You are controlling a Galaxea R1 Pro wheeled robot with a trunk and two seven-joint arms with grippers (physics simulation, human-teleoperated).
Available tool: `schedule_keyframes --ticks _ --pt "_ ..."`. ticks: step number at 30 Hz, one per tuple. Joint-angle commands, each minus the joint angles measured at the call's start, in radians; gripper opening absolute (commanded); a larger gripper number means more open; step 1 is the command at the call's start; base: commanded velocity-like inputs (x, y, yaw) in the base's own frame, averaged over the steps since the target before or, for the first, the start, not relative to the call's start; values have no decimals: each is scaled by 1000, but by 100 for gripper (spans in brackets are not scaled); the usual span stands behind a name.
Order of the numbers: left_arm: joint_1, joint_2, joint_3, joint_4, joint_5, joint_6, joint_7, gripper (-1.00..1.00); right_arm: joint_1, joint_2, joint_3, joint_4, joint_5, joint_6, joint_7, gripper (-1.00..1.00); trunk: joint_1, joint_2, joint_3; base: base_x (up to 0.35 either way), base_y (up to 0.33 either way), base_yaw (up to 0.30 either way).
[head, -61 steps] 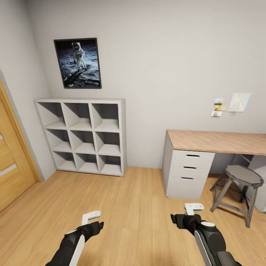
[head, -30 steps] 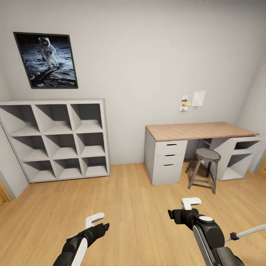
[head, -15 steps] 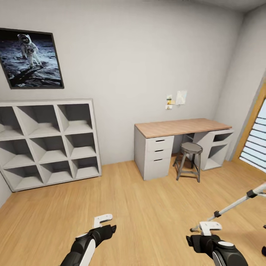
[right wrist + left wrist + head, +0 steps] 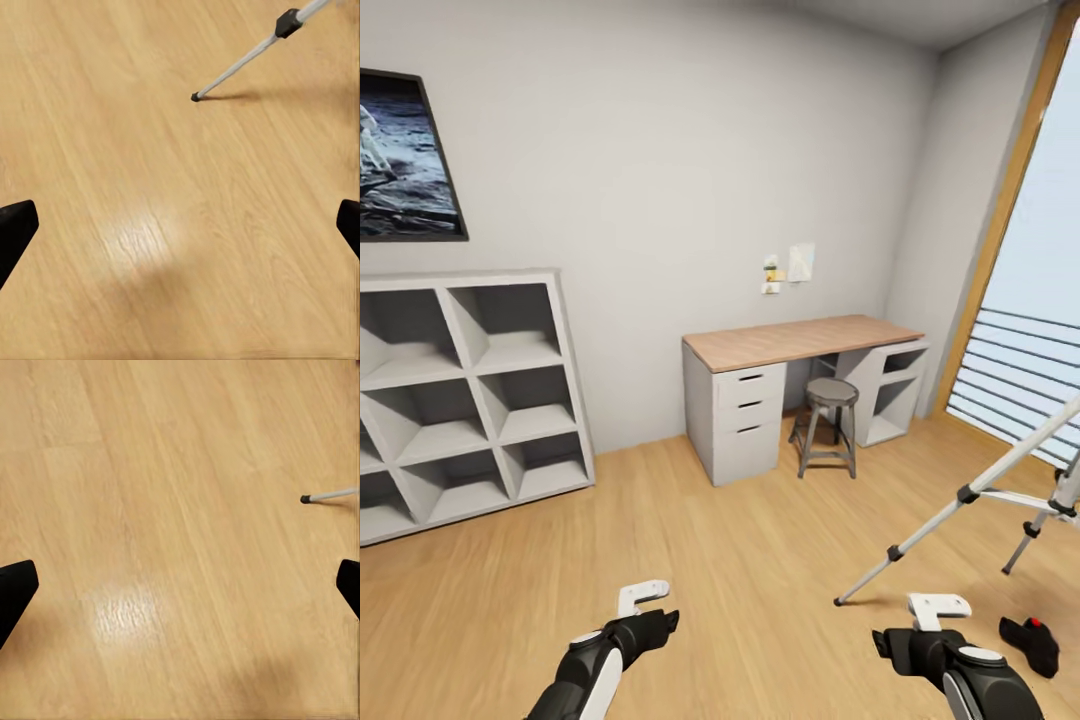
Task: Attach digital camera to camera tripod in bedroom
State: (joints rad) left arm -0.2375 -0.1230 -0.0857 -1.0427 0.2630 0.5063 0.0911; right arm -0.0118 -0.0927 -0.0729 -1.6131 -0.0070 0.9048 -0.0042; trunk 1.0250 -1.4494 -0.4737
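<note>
The camera tripod [image 4: 967, 493] stands at the right edge of the head view, its silver legs with black joints spread over the light wood floor. The digital camera [image 4: 1032, 640], black with a red button, lies on the floor just right of my right gripper [image 4: 918, 622]. That gripper hangs open above the floor, close to the nearest tripod foot [image 4: 196, 96]. My left gripper [image 4: 652, 608] is open too, over bare floor, and the tripod foot [image 4: 306, 499] lies far off to its side. Both grippers hold nothing.
A wood-topped grey desk [image 4: 800, 342] with drawers stands against the back wall, a grey metal stool [image 4: 830, 412] in front of it. A grey cube shelf [image 4: 460, 400] fills the left. A tall window with a railing [image 4: 1025, 370] is on the right.
The whole view has swung to the right: shelf and poster slid left, the window appeared, and the tripod and then the camera came into view. Both arms keep their pose.
</note>
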Motion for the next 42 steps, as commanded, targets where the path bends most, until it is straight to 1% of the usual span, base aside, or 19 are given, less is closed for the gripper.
schedule_keyframes --ticks 1,8,20,25,27,31,38,42 --pt "0 0 -4 -2 10 5 10 100 -5 0 0 -1 -1 5 0 100 0 -1 -1 -2 -200 -265" --pt "0 0 -16 -2 8 5 10 100 -32 -4 -2 -1 -1 9 0 100 0 -1 -1 -1 -260 -265" --pt "0 0 -21 0 7 5 10 100 -47 -6 -4 -1 -1 12 0 100 0 -1 -1 0 -314 -266" --pt "0 0 -22 4 6 5 10 100 -56 -8 -17 -1 -1 12 0 100 0 -1 -1 0 -328 -266" --pt "0 0 -22 4 6 5 10 100 -58 -10 -22 -1 -1 12 0 100 0 -1 -1 0 -330 -266" --pt "0 -1 -23 5 6 5 10 100 -62 -22 -44 -1 -1 12 0 100 0 -1 -1 -1 -330 -266" --pt "0 0 -23 8 6 5 10 100 -67 -37 -58 -1 -1 13 0 100 0 -1 -1 -50 -330 -266" --pt "0 0 -22 13 7 5 10 100 -68 -40 -61 -1 -1 13 0 100 0 -1 -1 -104 -280 -266"
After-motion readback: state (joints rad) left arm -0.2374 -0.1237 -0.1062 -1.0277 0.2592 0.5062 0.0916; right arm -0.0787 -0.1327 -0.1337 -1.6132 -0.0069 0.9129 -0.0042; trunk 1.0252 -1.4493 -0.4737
